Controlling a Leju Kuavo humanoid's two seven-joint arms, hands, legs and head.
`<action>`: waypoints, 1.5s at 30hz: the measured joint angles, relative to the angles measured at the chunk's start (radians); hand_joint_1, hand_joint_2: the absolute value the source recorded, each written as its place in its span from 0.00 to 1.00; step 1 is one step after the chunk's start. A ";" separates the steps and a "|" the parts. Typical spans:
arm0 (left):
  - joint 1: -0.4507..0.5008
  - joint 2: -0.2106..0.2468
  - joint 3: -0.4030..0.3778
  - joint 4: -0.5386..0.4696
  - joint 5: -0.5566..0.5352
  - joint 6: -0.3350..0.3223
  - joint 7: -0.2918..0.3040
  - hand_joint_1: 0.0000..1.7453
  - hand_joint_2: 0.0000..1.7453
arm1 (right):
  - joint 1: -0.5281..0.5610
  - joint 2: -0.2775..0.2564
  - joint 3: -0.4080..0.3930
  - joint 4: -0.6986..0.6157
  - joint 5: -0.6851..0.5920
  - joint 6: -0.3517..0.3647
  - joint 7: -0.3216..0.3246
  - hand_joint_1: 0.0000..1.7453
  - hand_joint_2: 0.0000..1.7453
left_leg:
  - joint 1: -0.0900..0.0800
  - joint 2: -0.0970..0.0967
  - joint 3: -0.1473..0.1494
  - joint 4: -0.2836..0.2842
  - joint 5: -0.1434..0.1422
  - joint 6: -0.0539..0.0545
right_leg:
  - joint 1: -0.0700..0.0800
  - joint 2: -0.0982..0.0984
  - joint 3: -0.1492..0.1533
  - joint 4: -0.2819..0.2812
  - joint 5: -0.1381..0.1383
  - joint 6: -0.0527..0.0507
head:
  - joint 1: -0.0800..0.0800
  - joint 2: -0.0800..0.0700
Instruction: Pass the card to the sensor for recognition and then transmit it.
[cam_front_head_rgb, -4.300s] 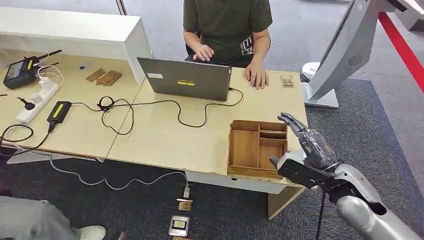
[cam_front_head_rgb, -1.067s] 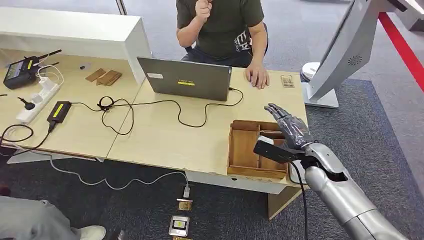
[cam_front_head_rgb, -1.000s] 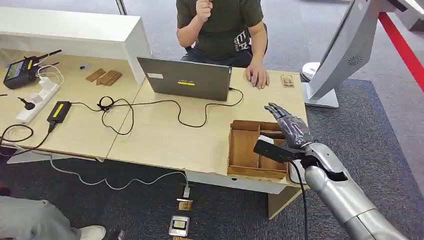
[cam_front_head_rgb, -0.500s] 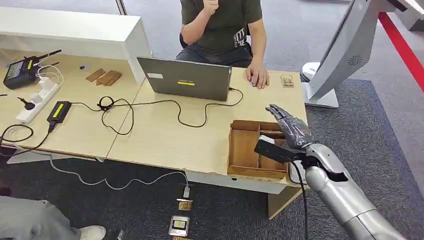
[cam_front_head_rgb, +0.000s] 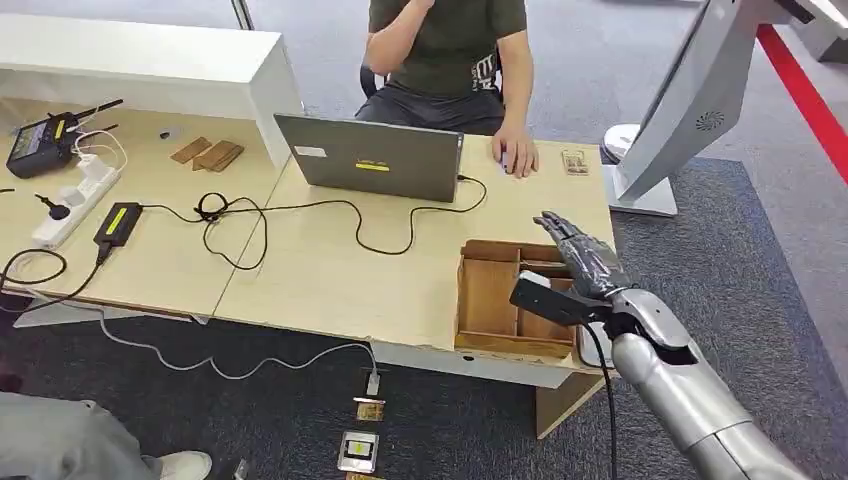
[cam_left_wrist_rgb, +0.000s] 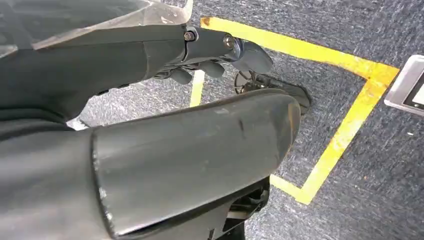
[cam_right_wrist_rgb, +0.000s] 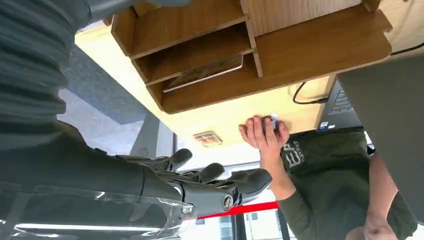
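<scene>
A: Where was your right robot hand (cam_front_head_rgb: 578, 268) at this moment?

B: You had it over the right side of the tray (cam_front_head_rgb: 487, 300) on the desk (cam_front_head_rgb: 330, 280), released, fingers apart, nothing in it. Four seconds earlier it had hung off the desk's edge; you had since brought it in over the small compartments. In the last second it hardly moved.

A: And the card?

B: The card (cam_right_wrist_rgb: 204, 72) stood leaning in a narrow slot of the tray, as your right wrist view showed. The fingers (cam_right_wrist_rgb: 220, 185) were apart from it, not touching.

A: So what did that mean?

B: You'd finished the approach but not the pick. I'd judge you next had to lower into that slot; thin card, tight walls, easy to fumble.

A: The left robot hand (cam_left_wrist_rgb: 220, 55)?

B: It hung by the floor, fingers open, holding nothing. The person (cam_front_head_rgb: 450, 45) sat behind the laptop (cam_front_head_rgb: 370, 158).
</scene>
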 joint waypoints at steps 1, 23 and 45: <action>0.000 0.000 0.000 0.000 0.000 0.000 0.000 0.00 0.00 | 0.002 0.000 0.000 0.000 0.000 0.000 0.000 0.00 1.00 | 0.000 0.000 0.000 0.000 0.000 0.000 | 0.000 0.000 0.000 0.000 0.000 0.000 | 0.000 0.000; 0.000 0.001 0.000 0.000 -0.005 0.013 0.011 0.00 0.00 | 0.012 0.010 -0.024 0.000 0.032 0.021 0.006 0.00 1.00 | 0.000 0.000 0.000 0.000 0.000 0.000 | 0.000 0.000 0.000 0.000 0.000 0.000 | 0.000 0.000; -0.001 0.001 0.000 0.000 -0.012 0.003 0.009 0.00 0.00 | 0.014 0.031 -0.022 -0.040 0.049 0.054 0.018 0.00 1.00 | 0.000 0.000 0.000 0.000 0.000 0.000 | 0.000 0.000 0.000 0.000 0.000 0.000 | 0.000 0.000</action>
